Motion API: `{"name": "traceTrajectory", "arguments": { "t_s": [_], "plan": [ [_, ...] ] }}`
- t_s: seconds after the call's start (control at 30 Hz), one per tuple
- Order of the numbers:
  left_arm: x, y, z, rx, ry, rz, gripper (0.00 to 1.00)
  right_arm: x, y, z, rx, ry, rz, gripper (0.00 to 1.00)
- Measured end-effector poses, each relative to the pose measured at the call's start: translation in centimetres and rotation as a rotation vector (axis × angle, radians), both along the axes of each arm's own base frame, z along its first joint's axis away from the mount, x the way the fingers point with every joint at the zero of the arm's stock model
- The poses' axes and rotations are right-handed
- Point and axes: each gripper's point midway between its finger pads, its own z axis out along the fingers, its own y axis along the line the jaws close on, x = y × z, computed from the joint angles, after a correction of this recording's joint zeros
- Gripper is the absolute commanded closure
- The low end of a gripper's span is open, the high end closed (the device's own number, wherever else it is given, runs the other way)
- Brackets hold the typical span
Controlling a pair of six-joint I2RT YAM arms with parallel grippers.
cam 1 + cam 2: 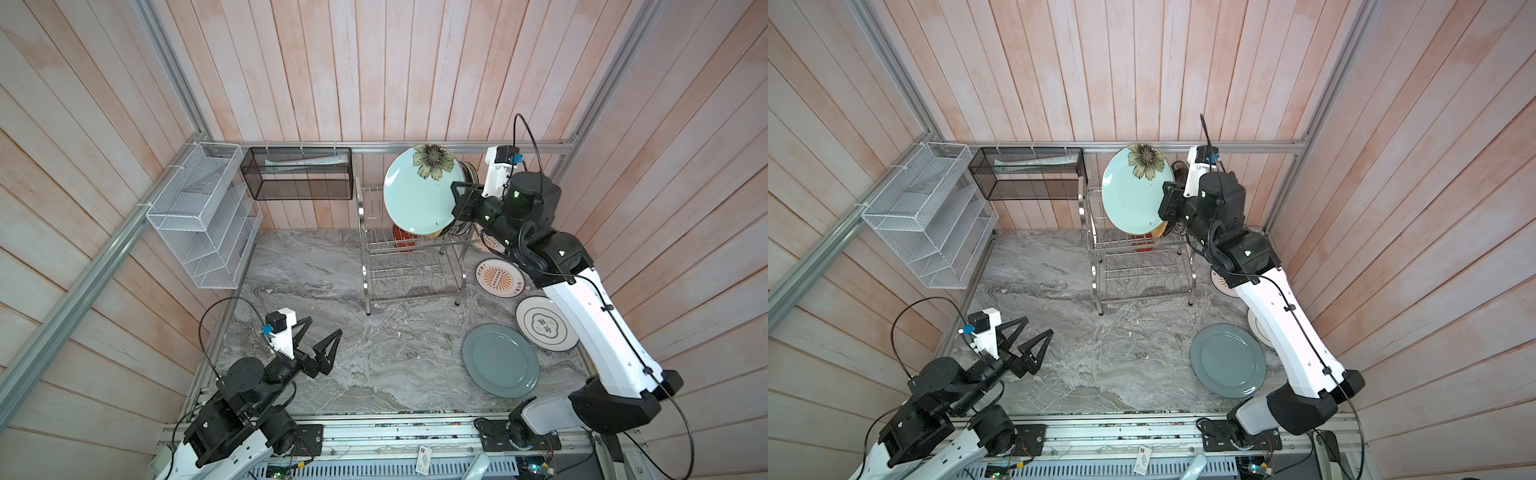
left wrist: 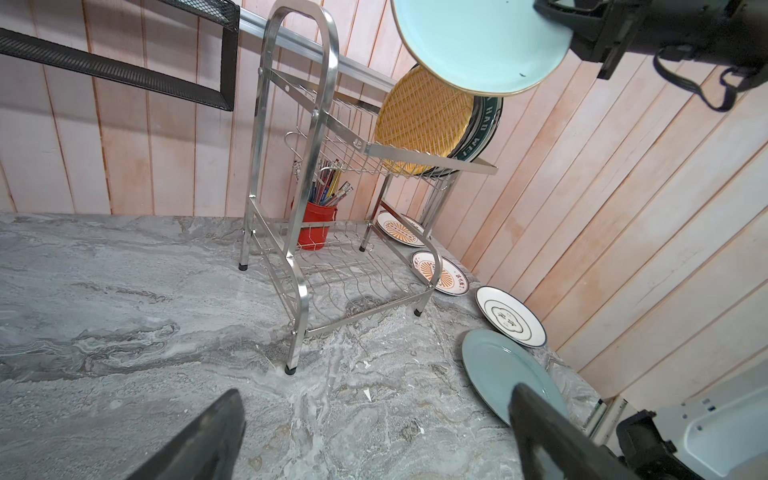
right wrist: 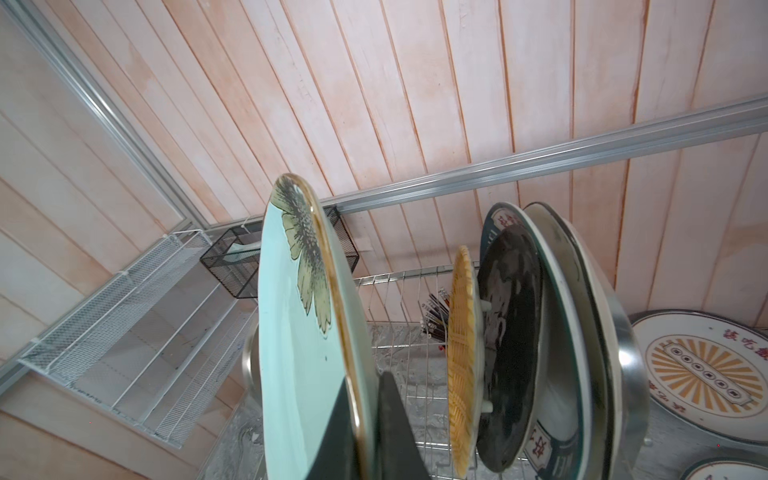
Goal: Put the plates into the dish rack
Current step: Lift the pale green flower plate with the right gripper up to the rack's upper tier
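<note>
Right end effector (image 1: 457, 201) clamped on rim of mint flowered plate (image 1: 417, 195), held on edge above dish rack (image 1: 409, 266) upper tier. Looks stiff, glazed, slippery, breakable: rim grip suits. Left end effector (image 1: 324, 326) gapes, empty.

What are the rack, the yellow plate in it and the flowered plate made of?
Rack: shiny steel by the look, wire and flat strip with mirror-bright reflections.
Yellow plate: woven and matt, with a basket-like criss-cross; perhaps bamboo or rattan, possibly moulded plastic.
Flowered plate: probably glazed ceramic, with a smooth glossy mint face and a gold-toned rim; melamine cannot be excluded.
</note>
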Motion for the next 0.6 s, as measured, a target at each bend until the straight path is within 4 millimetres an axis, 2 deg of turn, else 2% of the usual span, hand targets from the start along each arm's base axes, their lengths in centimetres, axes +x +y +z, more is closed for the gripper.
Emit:
{"name": "traceTrajectory", "arguments": {
  "t_s": [0.2, 0.4, 0.6],
  "plan": [
    [-0.1, -0.8, -0.3, 0.013, 0.011, -0.040, 0.00, 2.8, 1.9, 0.1, -0.109, -0.024, -0.107, 1.00],
    [-0.4, -1.1, -0.3, 0.014, 0.011, -0.066, 0.00, 3.6, 3.7, -0.1, -0.249, -0.064, -0.204, 1.00],
    [-0.6, -1.5, -0.4, 0.014, 0.013, -0.092, 0.00, 3.9, 3.1, 0.8, -0.375, -0.106, -0.321, 1.00]
  ]
}}
